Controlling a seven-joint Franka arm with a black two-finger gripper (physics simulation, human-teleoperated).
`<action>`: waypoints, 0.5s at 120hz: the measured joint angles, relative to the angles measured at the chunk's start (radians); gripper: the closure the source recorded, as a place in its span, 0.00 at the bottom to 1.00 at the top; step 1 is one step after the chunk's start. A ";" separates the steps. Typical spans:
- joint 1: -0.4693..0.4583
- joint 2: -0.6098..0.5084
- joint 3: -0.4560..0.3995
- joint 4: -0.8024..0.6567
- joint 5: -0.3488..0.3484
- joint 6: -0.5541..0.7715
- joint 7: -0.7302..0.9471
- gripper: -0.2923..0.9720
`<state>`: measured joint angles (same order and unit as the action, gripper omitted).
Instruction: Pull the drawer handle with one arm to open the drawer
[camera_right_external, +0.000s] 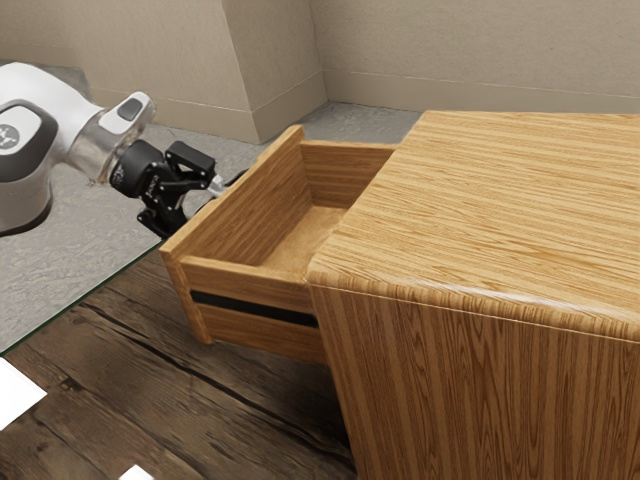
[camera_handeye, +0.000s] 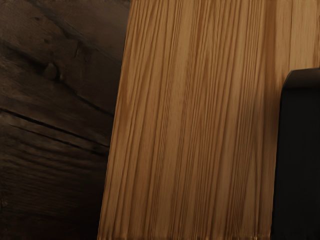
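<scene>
The wooden drawer (camera_right_external: 250, 225) stands pulled well out of the light-wood cabinet (camera_right_external: 500, 200), and its inside is bare. My black gripper (camera_right_external: 205, 188) is against the outer face of the drawer front, at the exterior view's left. Its fingers (camera_right_external: 192, 160) close from two sides on the dark drawer handle (camera_right_external: 232, 180), most of which the drawer front hides. In the wrist view the drawer front (camera_handeye: 190, 120) is close under my hand, with the black handle (camera_handeye: 300, 160) at its edge.
Dark wooden floor planks (camera_right_external: 150, 400) lie under and in front of the drawer, and grey flooring (camera_right_external: 80, 260) runs beyond them. A white flat thing (camera_right_external: 15, 390) lies at the lower left. Beige walls (camera_right_external: 250, 60) stand behind.
</scene>
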<state>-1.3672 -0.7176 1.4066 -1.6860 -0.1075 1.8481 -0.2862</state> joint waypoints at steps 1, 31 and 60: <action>0.003 0.000 -0.002 0.000 0.000 -0.002 0.000 0.23; 0.203 -0.001 -0.366 0.183 0.181 -0.128 -0.002 0.23; 0.364 0.454 -0.555 0.305 0.360 -0.449 0.028 0.23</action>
<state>-1.0029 -0.2636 0.8516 -1.3806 0.2527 1.3994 -0.2579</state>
